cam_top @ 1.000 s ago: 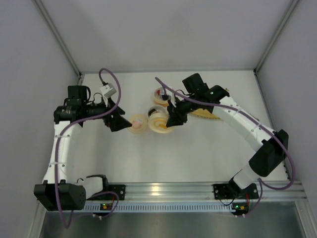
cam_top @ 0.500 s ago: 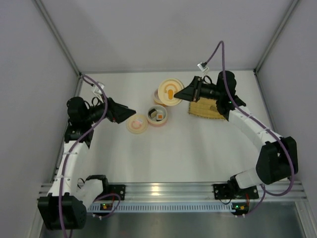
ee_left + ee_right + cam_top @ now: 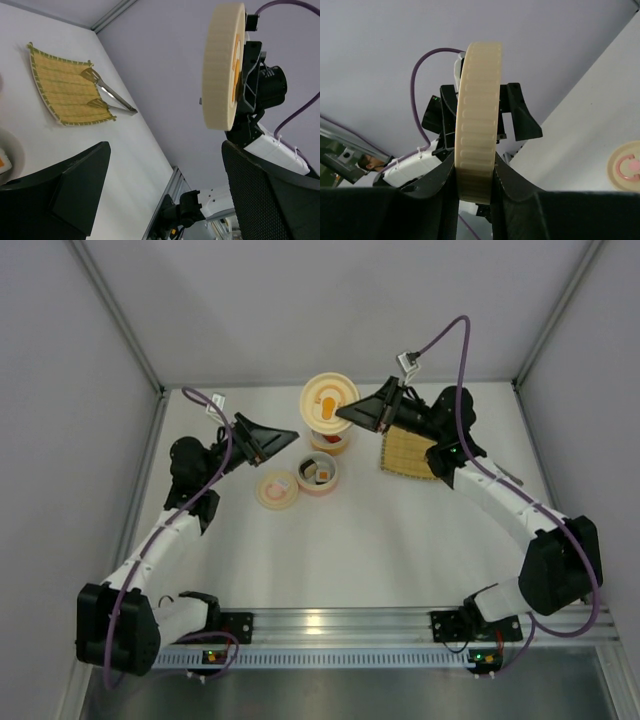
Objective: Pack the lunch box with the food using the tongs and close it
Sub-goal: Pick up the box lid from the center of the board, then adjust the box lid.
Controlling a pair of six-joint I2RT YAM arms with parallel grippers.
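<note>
Presently the right end effector (image 3: 475, 174) pinches the lid (image 3: 477, 115) edge-on at 12 o'clock, seemingly ready for closing, the left end effector (image 3: 280, 440) gapes empty, and the tongs (image 3: 107, 92) rest on the mat (image 3: 60, 85) at 2 o'clock.

Top external: fixed camera above and behind the arm bases, looking steeply down on the whole table (image 3: 400, 550). Left wrist: close behind its own fingers (image 3: 65, 185), facing the right arm (image 3: 280, 150). Right wrist: likewise, facing back (both wrist views and the overhead share the cream lid (image 3: 477, 135)).
</note>
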